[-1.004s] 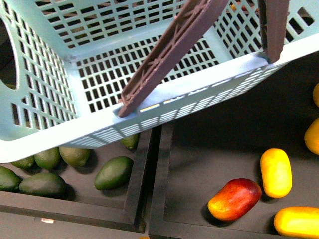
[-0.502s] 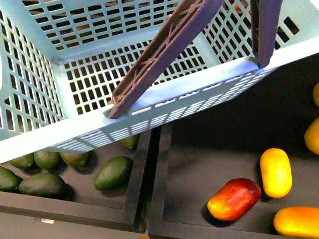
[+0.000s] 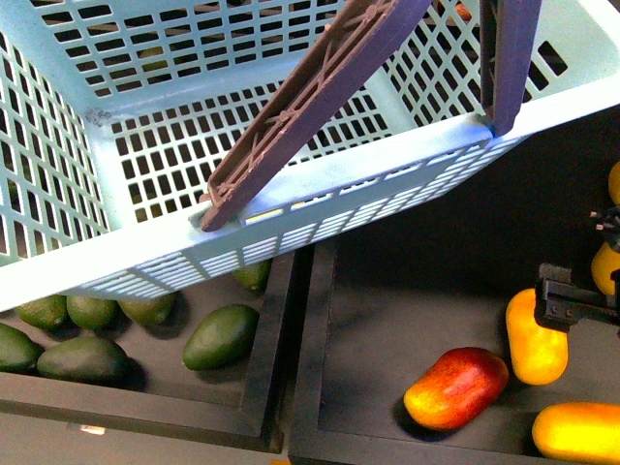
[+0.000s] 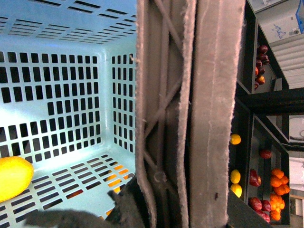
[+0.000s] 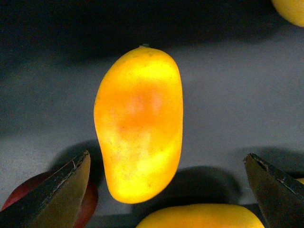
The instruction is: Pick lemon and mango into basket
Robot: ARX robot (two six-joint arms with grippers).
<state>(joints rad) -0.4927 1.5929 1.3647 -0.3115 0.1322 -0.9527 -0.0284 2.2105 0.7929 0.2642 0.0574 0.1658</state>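
Note:
The teal basket hangs tilted over the bins, filling the upper front view, with its two brown handles raised. My left gripper is shut on the handles, above the basket's inside. A yellow fruit, cut off by the frame edge, lies on the basket floor; I cannot tell whether it is the lemon. A yellow mango lies in the right bin. My right gripper is open just above it. In the right wrist view the mango lies ahead of the spread gripper.
A red-and-yellow mango and another yellow mango lie close beside the target. More yellow fruit sits at the right edge. Several dark green avocados fill the left bin, beyond a black divider.
My right gripper has come into the front view from the right, over the yellow mango. The basket has shifted slightly to the left.

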